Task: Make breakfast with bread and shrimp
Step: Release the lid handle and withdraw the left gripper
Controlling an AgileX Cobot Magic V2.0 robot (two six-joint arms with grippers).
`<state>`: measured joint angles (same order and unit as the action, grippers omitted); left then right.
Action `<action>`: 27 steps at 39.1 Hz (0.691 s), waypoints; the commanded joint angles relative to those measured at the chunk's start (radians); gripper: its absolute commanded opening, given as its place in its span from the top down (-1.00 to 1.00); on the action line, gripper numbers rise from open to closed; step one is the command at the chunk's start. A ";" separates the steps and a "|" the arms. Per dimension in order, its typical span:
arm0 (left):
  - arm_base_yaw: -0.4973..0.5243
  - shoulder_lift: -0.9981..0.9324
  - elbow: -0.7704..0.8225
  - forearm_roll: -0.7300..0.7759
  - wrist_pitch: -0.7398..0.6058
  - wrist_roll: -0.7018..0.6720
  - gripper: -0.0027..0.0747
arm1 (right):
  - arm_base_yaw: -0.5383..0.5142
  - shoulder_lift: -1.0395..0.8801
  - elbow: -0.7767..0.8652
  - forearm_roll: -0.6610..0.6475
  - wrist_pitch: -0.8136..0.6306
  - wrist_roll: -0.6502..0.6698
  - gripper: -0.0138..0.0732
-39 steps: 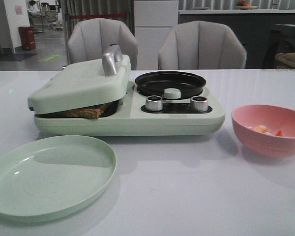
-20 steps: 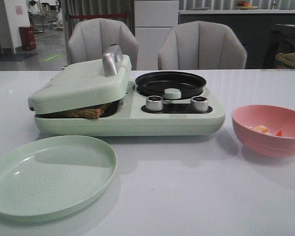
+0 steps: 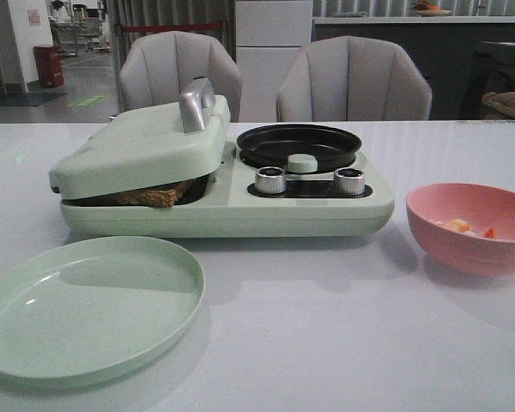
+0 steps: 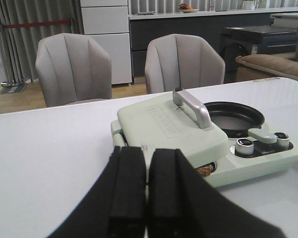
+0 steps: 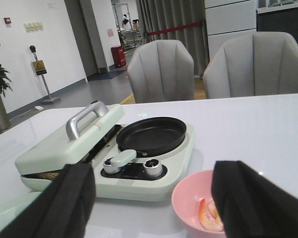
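watching for a fumble: shrimp (image 5: 210, 214) sits low in the pink bowl (image 3: 463, 249), so my released right claw (image 5: 151, 198) could tip it; bread (image 3: 146, 196) is under the sandwich maker lid (image 3: 137, 146), left claw (image 4: 145, 186) clenched, empty; pan (image 3: 296, 144) bare.

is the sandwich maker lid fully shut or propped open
Propped slightly open: the lid rests tilted on the bread, whose crust shows in the front gap.

Low front view, wrist views — shared breakfast maker (image 3: 227, 184).
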<state>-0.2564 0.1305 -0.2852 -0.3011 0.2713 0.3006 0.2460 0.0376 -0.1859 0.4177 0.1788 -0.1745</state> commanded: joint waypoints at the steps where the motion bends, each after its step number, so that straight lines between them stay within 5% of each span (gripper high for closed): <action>1: -0.008 0.007 -0.026 -0.017 -0.090 -0.012 0.63 | -0.002 0.076 -0.092 -0.027 0.001 -0.022 -0.66; 19: -0.008 0.007 -0.026 -0.017 -0.094 -0.012 0.64 | -0.008 0.675 -0.393 -0.060 0.121 -0.021 -0.66; 27: -0.008 0.007 -0.026 -0.018 -0.096 -0.012 0.64 | -0.110 0.960 -0.574 -0.052 0.230 -0.021 -0.66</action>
<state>-0.2564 0.1305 -0.2838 -0.3011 0.2623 0.3006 0.1866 0.9182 -0.6641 0.3655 0.4164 -0.1810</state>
